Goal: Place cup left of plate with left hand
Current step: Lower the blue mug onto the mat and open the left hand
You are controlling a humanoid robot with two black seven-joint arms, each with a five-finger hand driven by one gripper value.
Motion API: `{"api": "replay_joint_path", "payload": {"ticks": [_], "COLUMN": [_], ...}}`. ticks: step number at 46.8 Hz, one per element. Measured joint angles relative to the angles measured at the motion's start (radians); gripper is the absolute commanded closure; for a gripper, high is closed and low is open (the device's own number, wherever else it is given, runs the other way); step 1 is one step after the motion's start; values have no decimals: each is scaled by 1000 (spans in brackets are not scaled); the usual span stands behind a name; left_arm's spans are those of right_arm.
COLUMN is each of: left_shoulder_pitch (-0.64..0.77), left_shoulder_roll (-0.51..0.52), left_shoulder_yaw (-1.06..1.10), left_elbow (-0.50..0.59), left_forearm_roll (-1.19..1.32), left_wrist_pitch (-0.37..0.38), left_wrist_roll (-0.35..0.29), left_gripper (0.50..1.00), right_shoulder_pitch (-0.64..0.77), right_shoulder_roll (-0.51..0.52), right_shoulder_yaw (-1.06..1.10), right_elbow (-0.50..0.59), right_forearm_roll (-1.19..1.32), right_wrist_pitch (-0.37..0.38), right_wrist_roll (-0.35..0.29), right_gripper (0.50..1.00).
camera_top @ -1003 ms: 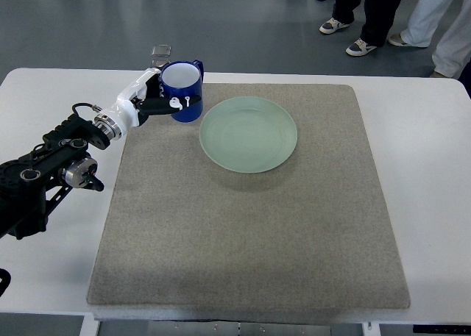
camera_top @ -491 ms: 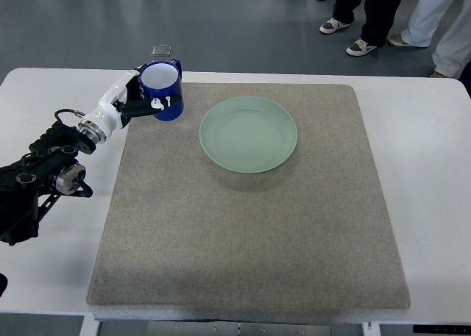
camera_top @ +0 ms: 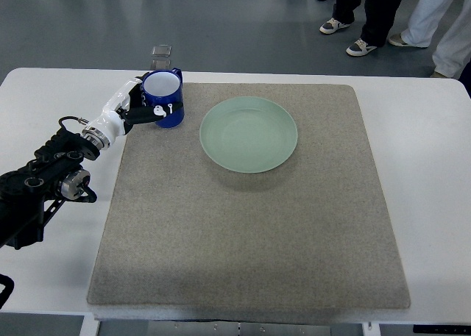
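Near edge of desk: white desk [camera_top: 434,204] carries a grey mat [camera_top: 250,226]; the near half of the mat is bare, nothing lies on it.
Left arm: black arm enters from the left edge and reaches up and right toward the far-left corner of the mat. Right arm is not in view.
Left hand: left hand [camera_top: 138,106], white with dark fingers, is curled round the near-left side of the cup and has a firm hold on it; fingers [camera_top: 159,110] lie across the wall of the cup.
Cup: blue cup [camera_top: 163,98] with white inside, upright, at the far-left corner of the mat, well apart from the plate and to its left.
Plate: pale green plate [camera_top: 249,133] sits on the far half of the mat, right of the cup, untouched.
Change: over the last second the cup has travelled left, away from the plate rim, and in the last half second has come lower and slightly nearer; it now looks down at mat level, though contact cannot be confirmed from this angle.
Meaning for task: placement spot appears reached; judged remaining step is to settle the cup, open the fingers and withdraw without tipping it.
Far background: grey floor beyond the desk, feet of several people [camera_top: 368,27] standing at the upper right.
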Motion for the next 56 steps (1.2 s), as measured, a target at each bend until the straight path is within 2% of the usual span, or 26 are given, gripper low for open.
{"api": "replay_joint_path", "payload": {"ticks": [4, 7, 10, 44, 56], "left_shoulder_pitch": [1, 6, 9, 16, 16], "left_shoulder_roll": [-2, -2, -5, -3, 27], "left_shoulder_yaw": [-2, -2, -2, -17, -17], "left_elbow": [1, 0, 0, -3, -4], "left_forearm_roll": [0, -1, -2, -8, -153], "left_wrist_pitch": [1, 2, 4, 3, -1], "left_wrist_roll": [0, 0, 0, 0, 0], "left_gripper": [613, 609, 579, 536, 506], "right_shoulder_pitch": [0, 0, 0, 0, 0], "right_shoulder_roll": [0, 0, 0, 0, 0], "right_shoulder_yaw": [0, 0, 0, 0, 0], "right_elbow": [0, 0, 0, 0, 0], "right_forearm_roll": [0, 0, 0, 0, 0], "right_wrist_pitch": [0, 0, 0, 0, 0], "right_wrist_roll": [0, 0, 1, 1, 1], "right_gripper": [568, 568, 568, 568, 568]}}
